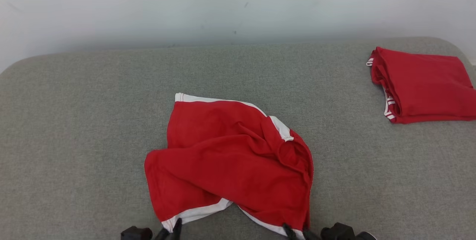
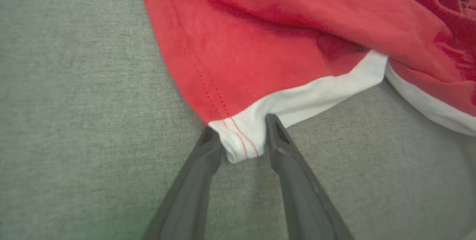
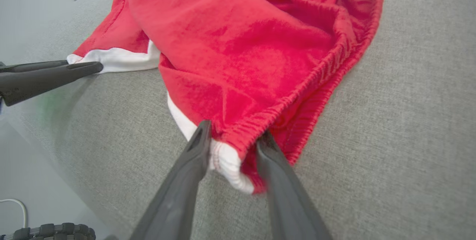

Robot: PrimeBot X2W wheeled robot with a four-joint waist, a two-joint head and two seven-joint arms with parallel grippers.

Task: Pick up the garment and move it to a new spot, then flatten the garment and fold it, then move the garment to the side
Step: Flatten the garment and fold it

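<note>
the garment (image 1: 230,158), looking soft, light and floppy, is lying crumpled near the front edge of the grey cushion (image 1: 74,121), with the left gripper (image 2: 241,139) pinching its white hem corner and the right gripper (image 3: 232,147) clamping the elastic waistband end, both seeming sound holds for spreading.

You could read no text, label, brand, number or sign in any view. The garment (image 1: 230,158) showed no print that you could read on its red cloth or on its white bands. The folded garment (image 1: 424,83) at the far right had small red marks on its white edge, but they were too small to tell if they were letters.
</note>
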